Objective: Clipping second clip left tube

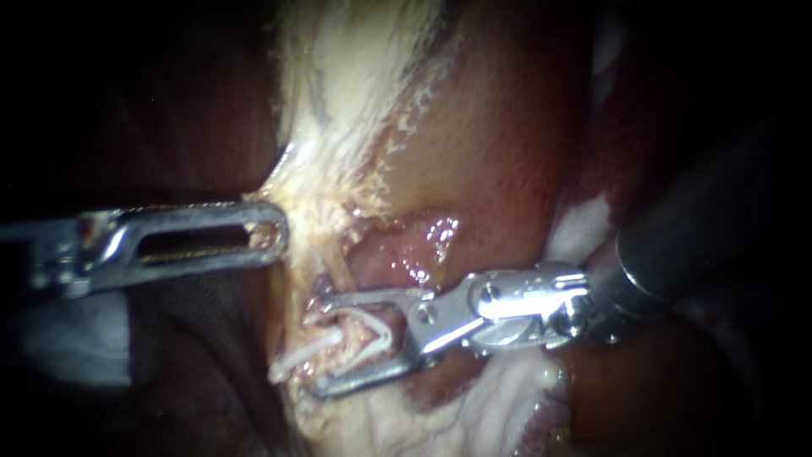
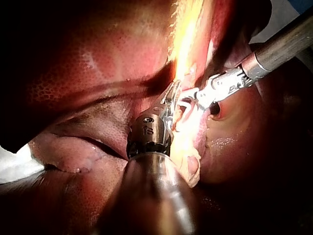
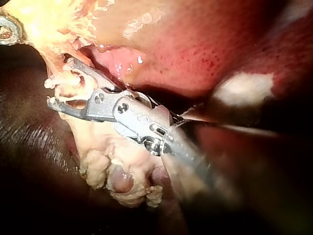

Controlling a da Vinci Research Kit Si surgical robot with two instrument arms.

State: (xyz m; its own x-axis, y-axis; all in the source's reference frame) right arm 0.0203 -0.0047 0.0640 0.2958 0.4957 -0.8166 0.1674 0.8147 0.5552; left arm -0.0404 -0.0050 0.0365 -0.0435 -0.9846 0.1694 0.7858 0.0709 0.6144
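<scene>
My right instrument [image 1: 320, 345] comes in from the right, its jaws open with a wide gap. They straddle a pale tube [image 1: 334, 334] at the lower edge of the yellowish tissue. A white clip [image 1: 376, 328] lies inside the gap, and a white strand [image 1: 300, 355] sticks out to the left. My left instrument [image 1: 272, 230] comes in from the left and is shut on the pale tissue edge [image 1: 296, 216] above the tube. In the right wrist view the open jaws [image 3: 61, 83] sit around the same pale tissue [image 3: 68, 90]. The left wrist view shows both instruments [image 2: 172, 95] meeting there.
Dark red liver [image 1: 499, 144] fills the upper right behind the tube. A moist pink fold [image 1: 414, 250] lies just above my right instrument. Lumpy pale fat [image 1: 440, 415] hangs below the jaws. White gauze [image 1: 76, 338] shows at the lower left.
</scene>
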